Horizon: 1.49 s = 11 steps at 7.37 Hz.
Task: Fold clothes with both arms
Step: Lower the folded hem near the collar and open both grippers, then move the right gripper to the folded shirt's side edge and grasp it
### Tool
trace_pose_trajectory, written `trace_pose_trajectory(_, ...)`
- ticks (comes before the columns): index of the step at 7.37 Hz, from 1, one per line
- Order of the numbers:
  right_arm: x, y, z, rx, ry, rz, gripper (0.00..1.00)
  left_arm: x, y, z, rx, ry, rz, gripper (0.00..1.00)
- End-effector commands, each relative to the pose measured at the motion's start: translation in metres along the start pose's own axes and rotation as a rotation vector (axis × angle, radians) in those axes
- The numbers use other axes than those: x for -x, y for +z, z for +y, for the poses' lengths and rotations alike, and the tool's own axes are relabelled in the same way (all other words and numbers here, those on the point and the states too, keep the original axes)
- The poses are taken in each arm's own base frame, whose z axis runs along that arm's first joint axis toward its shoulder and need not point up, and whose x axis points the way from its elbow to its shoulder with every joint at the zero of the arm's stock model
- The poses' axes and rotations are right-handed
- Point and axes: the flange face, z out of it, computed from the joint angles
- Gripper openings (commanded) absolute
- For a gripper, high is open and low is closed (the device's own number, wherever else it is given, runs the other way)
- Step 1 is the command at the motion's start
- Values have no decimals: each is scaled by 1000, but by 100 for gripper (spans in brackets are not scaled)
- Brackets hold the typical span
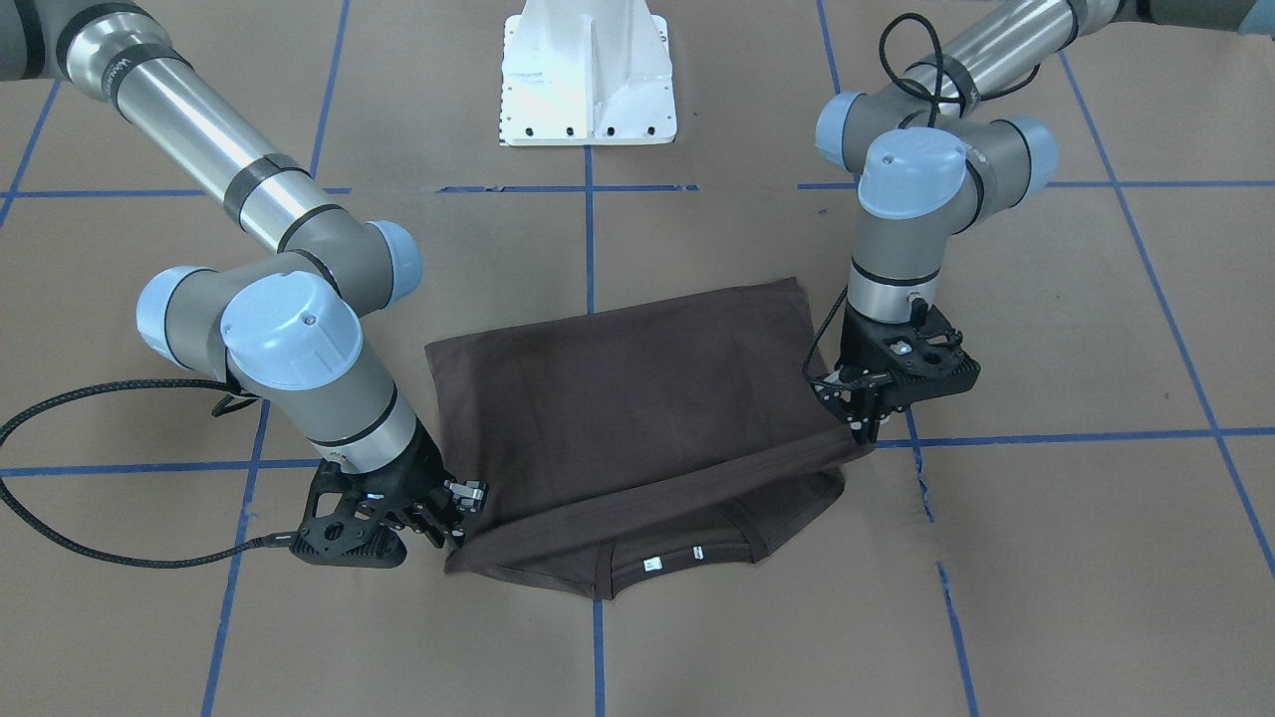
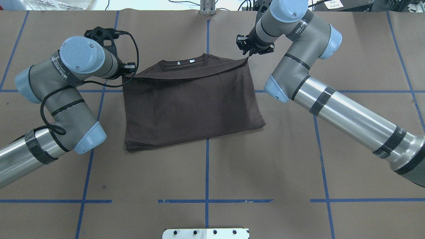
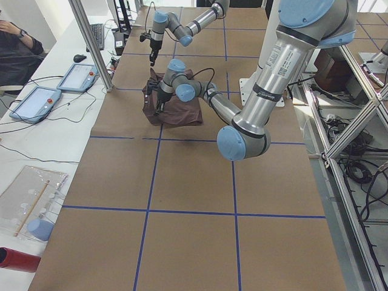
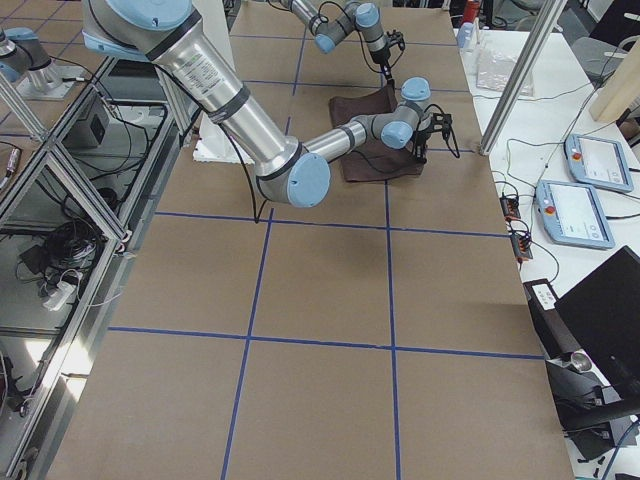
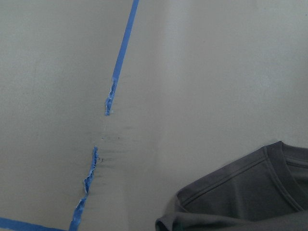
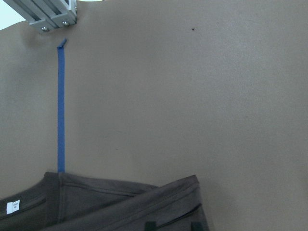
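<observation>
- T-shirt [image 2: 192,106], dark brown, lies mid-table on brown paper [image 2: 265,166] gridded with blue tape [image 2: 207,172]. It is folded to a rough rectangle, collar end on the far side from the robot.
- Collar [image 1: 677,558] ribbed, with two small white labels [image 1: 649,564] showing inside the neck.
- An upper layer of cloth is drawn over the body; its fold edge runs between the two grippers, leaving the collar strip uncovered beyond it.
- Left gripper [image 1: 865,423] is at the shirt's far left corner, fingers pointing down and closed together on the cloth edge there.
- Right gripper [image 1: 453,513] is at the far right corner, raised above the table, fingers pinched on the fabric edge.
- Right wrist view: the folded corner [image 6: 187,192] with double stitching, fingertips [image 6: 150,226] just visible at the bottom edge.
- Left wrist view: shirt shoulder and collar [image 5: 279,159] lower right; torn tape on the paper.
- White pedestal base [image 1: 588,75] on the robot's side of the table.
- Side views: tablets [image 3: 33,103] on a side bench; a person [image 3: 18,51] seated at the far corner.
</observation>
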Motion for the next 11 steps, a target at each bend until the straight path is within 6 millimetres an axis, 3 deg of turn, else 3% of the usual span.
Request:
trace_pose_trajectory(1, -6, -6, 11, 14, -14, -38, 100, -7, -9, -2, -10, 10, 24, 100)
trace_pose_trajectory(3, -29, -29, 55, 70, -26, -86, 100, -14, -25, -3, -18, 11, 60, 100)
trace_pose_trajectory(4, -37, -31, 86, 96, -34, -67, 100, -18, -39, -4, -27, 8, 81, 100)
trace_pose_trajectory(6, -51, -28, 154, 133, -51, 2, 100, -19, -41, -2, -25, 4, 85, 100)
trace_pose_trajectory(8, -53, -15, 178, 169, -62, 29, 99, -19, -41, -1, -28, 6, 94, 100)
trace_pose_trajectory(10, -67, 2, 195, 202, -64, 62, 98, -21, -44, -1, -30, 6, 99, 100)
trace_pose_trajectory(11, -67, 3, 198, 206, -66, 64, 87, -22, -50, -1, -34, 7, 109, 100)
